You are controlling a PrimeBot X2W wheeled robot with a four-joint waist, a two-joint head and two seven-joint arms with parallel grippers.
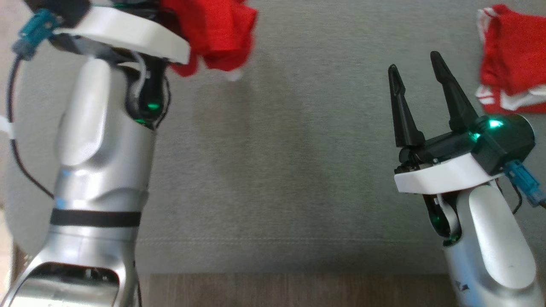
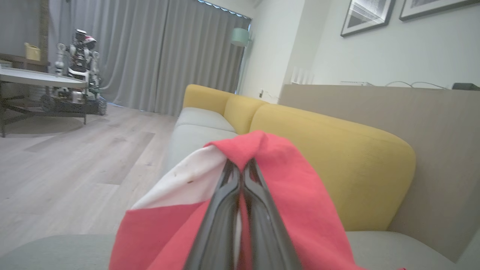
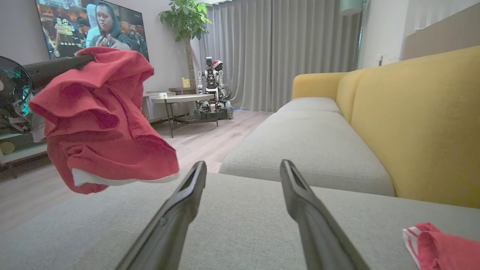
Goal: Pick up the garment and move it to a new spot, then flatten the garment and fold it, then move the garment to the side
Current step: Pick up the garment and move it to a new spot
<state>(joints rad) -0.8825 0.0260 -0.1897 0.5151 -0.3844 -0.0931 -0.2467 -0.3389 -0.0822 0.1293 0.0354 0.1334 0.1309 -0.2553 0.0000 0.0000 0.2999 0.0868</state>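
The garment (image 1: 217, 30) is red with a white patch and hangs bunched in the air above the grey sofa seat (image 1: 277, 170), at the top left of the head view. My left gripper (image 2: 240, 165) is shut on a fold of the garment (image 2: 292, 195), which drapes over both fingers. From the right wrist view the garment (image 3: 101, 123) dangles off the left arm's dark fingers (image 3: 56, 67), clear of the cushion. My right gripper (image 1: 414, 63) is open and holds nothing, low over the seat at the right (image 3: 243, 164).
A second red garment with white stripes (image 1: 512, 64) lies folded on the seat at the far right (image 3: 438, 243). The yellow backrest (image 3: 412, 112) runs along the sofa. Wooden floor (image 1: 298, 290) borders the seat's front edge. A round table (image 3: 183, 99) and another robot (image 3: 213, 86) stand farther off.
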